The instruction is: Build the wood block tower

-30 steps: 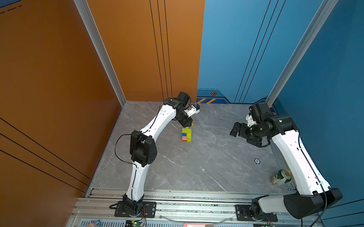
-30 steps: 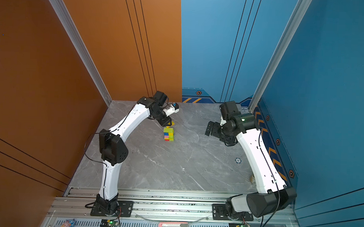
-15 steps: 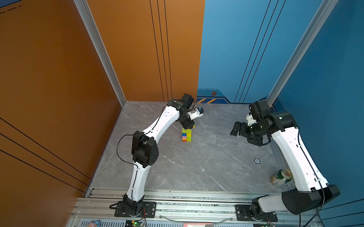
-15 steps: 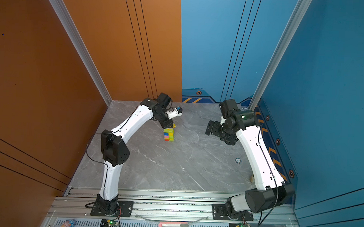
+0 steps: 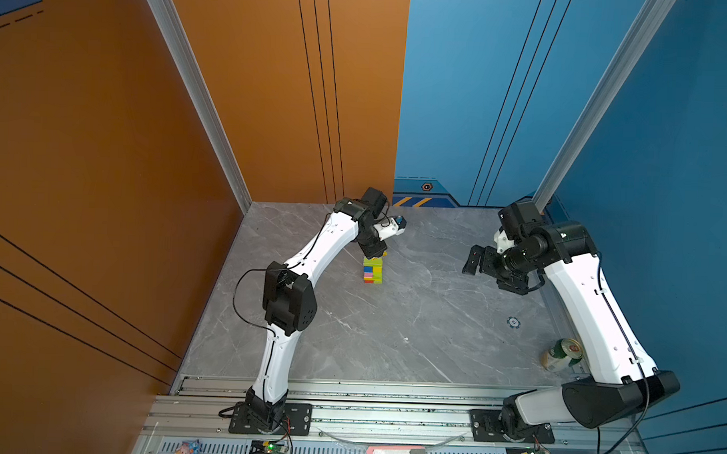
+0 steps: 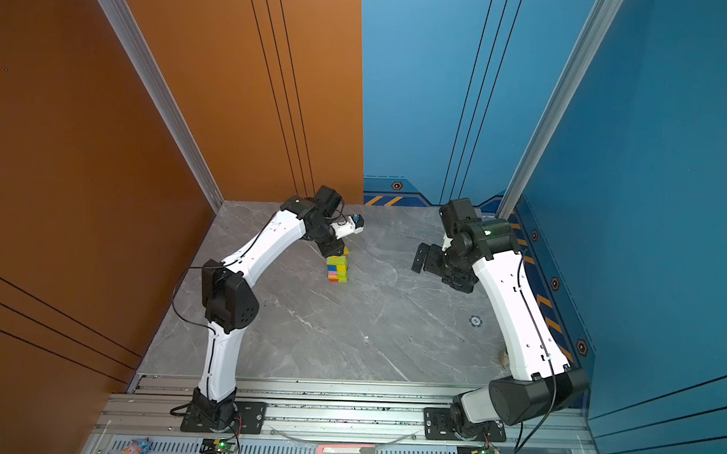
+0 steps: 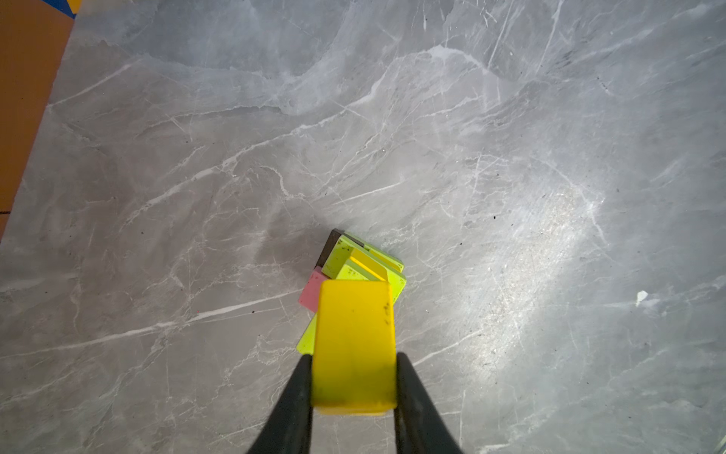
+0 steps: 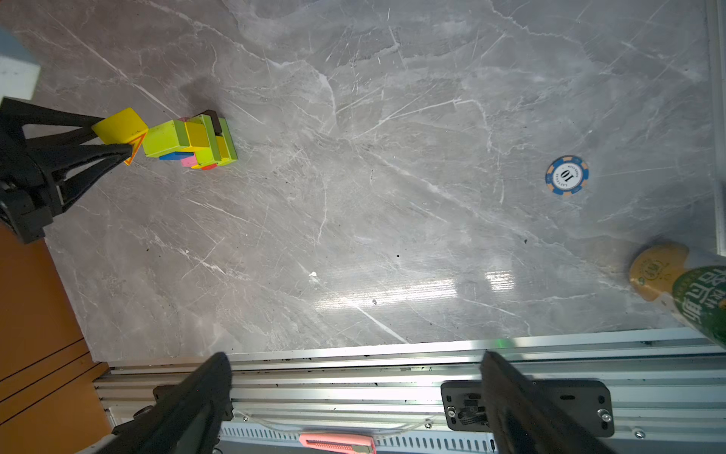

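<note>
The tower (image 5: 373, 270) (image 6: 337, 268) stands mid-table toward the back, a narrow stack of red, pink, blue, yellow and lime wood blocks. My left gripper (image 5: 375, 251) (image 7: 353, 377) hangs directly over it, shut on a yellow triangular block (image 7: 353, 346) (image 8: 120, 125). In the right wrist view that block sits right at the tower's lime top block (image 8: 165, 139); contact cannot be told. From the left wrist view the tower (image 7: 365, 259) shows partly under the held block. My right gripper (image 5: 479, 261) (image 8: 353, 361) is open and empty, well to the right of the tower.
A blue round chip (image 5: 513, 322) (image 8: 567, 175) lies on the grey table near the right arm. A green-and-white can (image 5: 561, 354) (image 8: 683, 287) stands at the front right corner. The metal rail (image 5: 389, 393) runs along the front edge, with a pink utility knife (image 5: 395, 453) below it.
The left arm has shifted slightly right, bringing the held yellow block over the tower's top. The right arm has hardly moved and stays open.
</note>
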`<state>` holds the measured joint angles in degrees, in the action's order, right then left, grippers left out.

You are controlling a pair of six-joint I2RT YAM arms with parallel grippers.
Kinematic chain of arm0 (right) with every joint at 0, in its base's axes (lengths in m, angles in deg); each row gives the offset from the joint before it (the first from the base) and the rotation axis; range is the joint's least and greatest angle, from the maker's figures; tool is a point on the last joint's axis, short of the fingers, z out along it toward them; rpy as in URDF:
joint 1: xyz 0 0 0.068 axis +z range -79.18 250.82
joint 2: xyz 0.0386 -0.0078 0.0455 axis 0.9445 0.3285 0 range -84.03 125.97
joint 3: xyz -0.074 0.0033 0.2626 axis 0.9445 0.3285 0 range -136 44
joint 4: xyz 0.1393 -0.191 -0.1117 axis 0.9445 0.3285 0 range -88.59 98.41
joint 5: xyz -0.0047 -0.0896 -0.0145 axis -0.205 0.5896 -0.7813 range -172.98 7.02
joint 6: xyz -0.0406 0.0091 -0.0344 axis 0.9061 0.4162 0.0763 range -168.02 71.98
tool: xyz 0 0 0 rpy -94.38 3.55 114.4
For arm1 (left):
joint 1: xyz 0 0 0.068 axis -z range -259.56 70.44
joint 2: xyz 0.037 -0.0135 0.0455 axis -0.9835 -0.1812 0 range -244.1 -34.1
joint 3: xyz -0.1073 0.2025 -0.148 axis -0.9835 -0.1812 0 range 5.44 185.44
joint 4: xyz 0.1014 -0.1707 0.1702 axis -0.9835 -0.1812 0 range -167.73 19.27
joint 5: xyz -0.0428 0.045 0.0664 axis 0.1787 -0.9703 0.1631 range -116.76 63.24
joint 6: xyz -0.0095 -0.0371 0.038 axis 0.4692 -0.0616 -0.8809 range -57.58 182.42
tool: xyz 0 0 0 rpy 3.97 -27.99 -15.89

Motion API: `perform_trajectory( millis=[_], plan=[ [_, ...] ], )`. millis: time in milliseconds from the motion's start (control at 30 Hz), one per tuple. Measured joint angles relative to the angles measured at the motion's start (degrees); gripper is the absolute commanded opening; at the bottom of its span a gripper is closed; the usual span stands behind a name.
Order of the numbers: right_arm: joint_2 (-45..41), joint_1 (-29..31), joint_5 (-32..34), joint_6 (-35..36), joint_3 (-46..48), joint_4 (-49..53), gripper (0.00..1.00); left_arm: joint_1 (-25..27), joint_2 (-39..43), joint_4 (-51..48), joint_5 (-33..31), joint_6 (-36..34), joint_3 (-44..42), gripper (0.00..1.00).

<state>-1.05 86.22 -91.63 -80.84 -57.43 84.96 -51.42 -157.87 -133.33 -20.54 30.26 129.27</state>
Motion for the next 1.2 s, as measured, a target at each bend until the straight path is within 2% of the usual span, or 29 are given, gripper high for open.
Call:
perform_trajectory(
  millis=[1200],
  plan=[
    [4.79, 0.0, 0.37, 0.02, -2.34, 0.42, 1.0, -1.53, -2.47, 0.24, -1.4, 0.0, -1.09, 0.31]
  ],
)
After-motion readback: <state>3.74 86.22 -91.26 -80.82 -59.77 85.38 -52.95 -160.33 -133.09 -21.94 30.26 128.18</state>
